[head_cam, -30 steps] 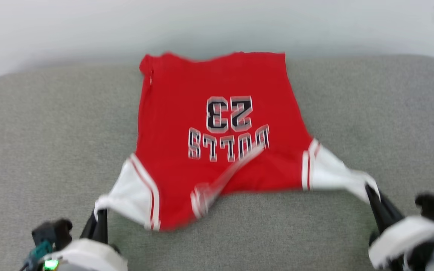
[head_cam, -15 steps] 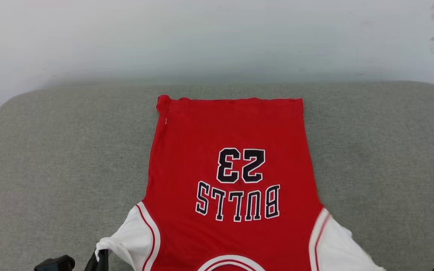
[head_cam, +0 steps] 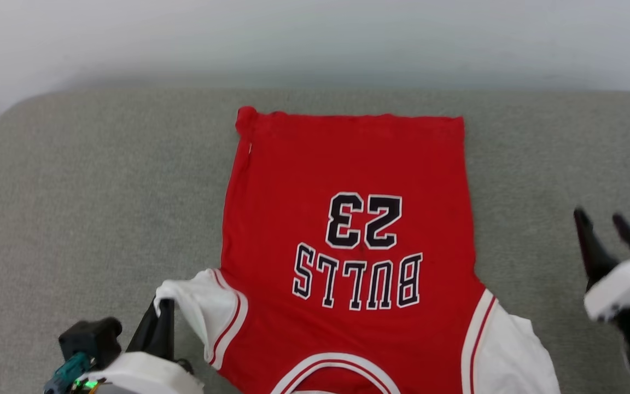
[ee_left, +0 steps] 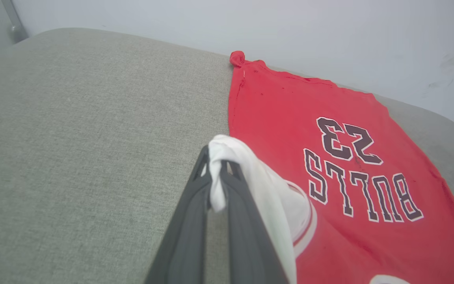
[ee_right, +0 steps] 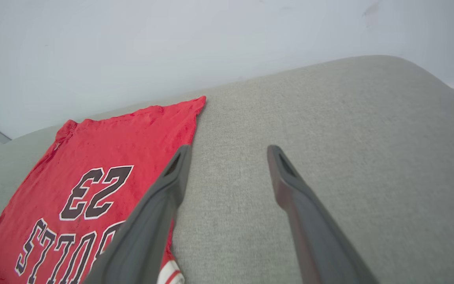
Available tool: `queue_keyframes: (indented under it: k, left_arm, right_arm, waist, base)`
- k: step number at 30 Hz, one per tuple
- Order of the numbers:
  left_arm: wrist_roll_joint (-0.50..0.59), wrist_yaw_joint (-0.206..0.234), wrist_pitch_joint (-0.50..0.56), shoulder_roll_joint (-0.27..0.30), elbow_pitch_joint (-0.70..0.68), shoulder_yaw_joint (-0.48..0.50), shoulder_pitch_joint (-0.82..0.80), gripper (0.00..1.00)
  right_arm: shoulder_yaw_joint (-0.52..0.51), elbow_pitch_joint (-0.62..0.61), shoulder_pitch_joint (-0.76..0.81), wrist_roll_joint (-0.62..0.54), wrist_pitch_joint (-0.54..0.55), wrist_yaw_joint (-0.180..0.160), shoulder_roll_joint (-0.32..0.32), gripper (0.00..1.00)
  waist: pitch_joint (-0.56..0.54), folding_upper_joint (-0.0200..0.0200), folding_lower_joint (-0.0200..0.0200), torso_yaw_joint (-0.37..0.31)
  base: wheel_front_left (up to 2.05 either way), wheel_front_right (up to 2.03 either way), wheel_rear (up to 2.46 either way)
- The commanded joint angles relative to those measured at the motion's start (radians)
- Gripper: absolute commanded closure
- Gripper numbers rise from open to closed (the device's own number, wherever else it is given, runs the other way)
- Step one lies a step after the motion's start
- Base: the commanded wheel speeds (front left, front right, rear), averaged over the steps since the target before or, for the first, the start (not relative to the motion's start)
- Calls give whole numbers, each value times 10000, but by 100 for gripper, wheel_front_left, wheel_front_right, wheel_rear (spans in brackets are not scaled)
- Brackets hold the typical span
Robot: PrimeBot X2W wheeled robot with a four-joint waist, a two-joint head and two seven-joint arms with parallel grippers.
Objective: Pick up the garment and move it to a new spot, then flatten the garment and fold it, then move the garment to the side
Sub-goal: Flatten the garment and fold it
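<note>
Red garment (head_cam: 348, 164) lies print side up on the grey padded surface (head_cam: 74, 191), roughly centred. Its hem (head_cam: 359, 117) is on the far side near the pale wall (head_cam: 315, 38), and its collar trim (head_cam: 331, 364) is at the near edge of the head view. Body is mostly flat; the far-left hem corner (head_cam: 245, 116) is bunched into a small knot. Black "23" numerals (head_cam: 364, 219) and "BULLS" lettering (head_cam: 356, 279) read upside down from the head camera. Left tool (head_cam: 163, 303) is at lower left, fingers pressed together and pinching the edge of the white sleeve (head_cam: 200, 295) on that side. Left wrist view shows white fabric wrapped over the fingertips, with that sleeve lifted off the surface and doubled back toward the red body. Right tool (head_cam: 599, 216) sits out to the right of the garment, fingers spread with nothing between them, clear of the fabric. Right wrist view shows bare grey surface between the two fingers and the garment's side edge running behind the finger on the left of that view. The right fingertips are well above the surface. The other white sleeve (head_cam: 512, 350) lies loose and slightly rumpled at lower right, apart from the right tool.
</note>
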Motion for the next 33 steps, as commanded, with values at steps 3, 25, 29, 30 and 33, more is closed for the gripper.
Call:
queue_keyframes:
  k: [3,25,29,30,33]
  left_arm:
    - [184,-148,-81,-12,-154,-174,-592,100]
    - [713,-1288,-1096,-972,667,-1289,-3562,100]
    - [732,-1347,-1163,-1012,829,-1364,-3711,100]
    - [732,-1356,-1172,-1012,875,-1376,-3723,100]
    - [730,-1351,-1189,-1015,973,-1403,-3775,100]
  right_arm:
    - [42,963,-1468,187,315,-3,-426,0]
    - [934,6598,-9478,-1138,5593,-3,-1994,0]
    - [630,7564,-9369,-1462,6306,-5,-1699,0]
    - [555,7807,-9268,-1537,6525,-3,-1589,0]
    - [365,8259,-9137,-1724,6938,-3,-1383,95]
  waist:
    - [865,0,0,504]
    - [4182,0,0,2709]
    - [4291,0,0,2762]
    - [4290,0,0,2758]
    - [4226,0,0,2749]
  base:
    - [0,0,0]
    - [0,0,0]
    - [0,0,0]
    - [0,0,0]
    - [0,0,0]
